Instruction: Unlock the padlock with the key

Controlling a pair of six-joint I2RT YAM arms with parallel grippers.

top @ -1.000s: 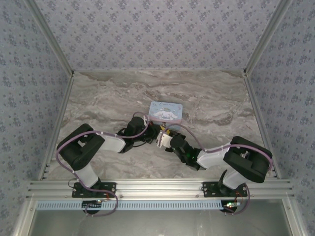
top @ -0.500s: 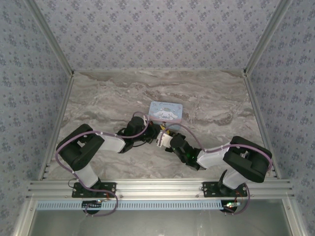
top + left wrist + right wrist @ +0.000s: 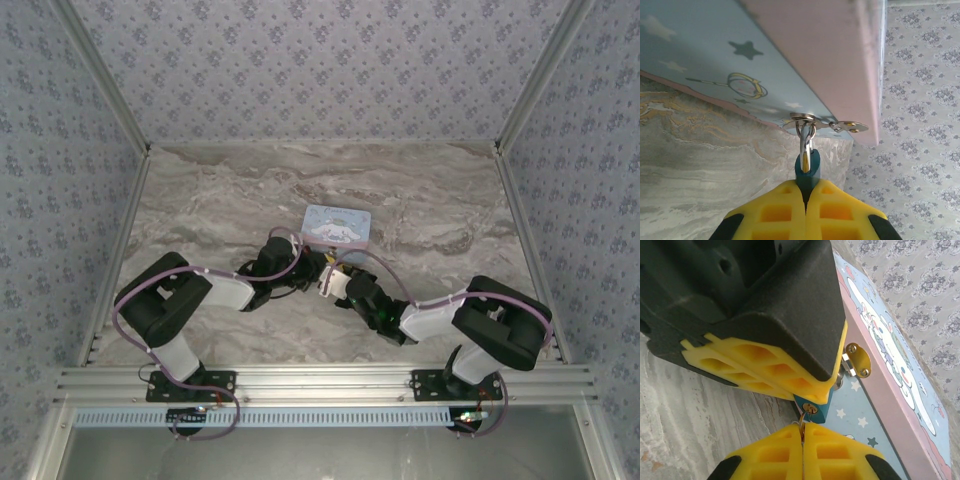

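Note:
The teal padlock hangs by its metal shackle from the hasp of the pastel-blue tin. My left gripper is shut on the padlock's body. In the right wrist view the padlock shows its brass keyhole just below the left gripper's yellow fingers. The key is a thin metal sliver running from that keyhole into my right gripper, which is shut on it. In the top view both grippers meet at the tin's near edge.
The tin lies on the marble tabletop, with its hinge plate close beside the left fingers. Patterned walls enclose the table on three sides. Both arms are folded low toward the table's middle.
My right gripper's fingers have closed onto the key. Both arms have stayed almost where they were, and the left gripper has kept its grip on the padlock.

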